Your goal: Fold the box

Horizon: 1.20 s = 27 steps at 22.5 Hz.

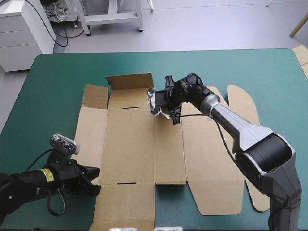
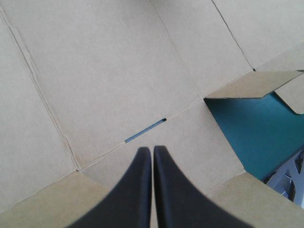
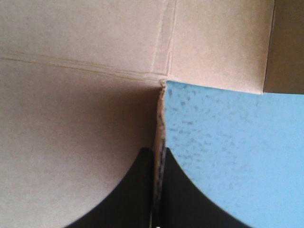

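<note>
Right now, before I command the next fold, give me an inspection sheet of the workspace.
Surface: teal-green cover, lying flat and showing through the sheet's cutouts.
Job's things: box, a cut sheet still mostly flat; its far flap is raised.
Clutter: more brown board at the table's far right corner.
Grippers: left gripper shut, tips over the board beside a slot, near the sheet's near-left part; right gripper shut on a cut edge of the box toward its far side.
Cables: black ones along both arms, more by the white cabinet.
Surroundings: white drawer cabinet and white metal stand beyond the table.
</note>
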{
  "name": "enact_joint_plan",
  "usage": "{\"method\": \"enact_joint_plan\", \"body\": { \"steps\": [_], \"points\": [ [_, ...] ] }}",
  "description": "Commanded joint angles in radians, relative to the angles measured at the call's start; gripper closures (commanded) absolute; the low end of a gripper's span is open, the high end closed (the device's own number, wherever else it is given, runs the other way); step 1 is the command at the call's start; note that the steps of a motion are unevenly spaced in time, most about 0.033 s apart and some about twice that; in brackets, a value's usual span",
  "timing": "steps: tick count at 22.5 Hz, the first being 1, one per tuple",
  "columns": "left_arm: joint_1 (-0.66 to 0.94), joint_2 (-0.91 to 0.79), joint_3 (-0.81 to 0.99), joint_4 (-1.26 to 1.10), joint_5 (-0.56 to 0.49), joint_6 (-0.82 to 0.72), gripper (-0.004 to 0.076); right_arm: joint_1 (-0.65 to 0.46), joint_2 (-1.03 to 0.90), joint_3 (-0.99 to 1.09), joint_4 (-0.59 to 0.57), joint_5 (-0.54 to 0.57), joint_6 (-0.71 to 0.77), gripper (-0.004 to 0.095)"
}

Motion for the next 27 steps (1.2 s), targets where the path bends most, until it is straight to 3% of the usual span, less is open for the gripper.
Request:
{"method": "enact_joint_plan", "body": {
  "steps": [1,13,16,18,20,27],
  "points": [
    [-0.007,0.002,-0.033,-0.04,-0.04,-0.008,0.0731,0.016,-0.052,-0.034,0.017,-0.057,-0.032,0.093],
    [-0.007,0.002,-0.033,-0.037,-0.013,-0.009,0.0731,0.014,-0.052,-0.034,0.042,-0.056,-0.01,0.089],
    [-0.007,0.002,-0.033,-0.037,-0.018,-0.009,0.0731,0.014,-0.052,-0.034,0.042,-0.048,-0.006,0.0667],
    [-0.007,0.002,-0.033,-0.037,-0.018,-0.009,0.0731,0.014,-0.054,-0.034,0.042,-0.042,0.043,0.0432],
    [-0.007,0.002,-0.033,-0.037,-0.018,-0.009,0.0731,0.014,-0.06,-0.034,0.026,-0.046,0.102,0.0304],
    [-0.007,0.002,-0.033,-0.037,-0.056,-0.011,0.0731,0.014,-0.156,-0.034,0.026,-0.04,0.265,0.0304]
  ]
}}
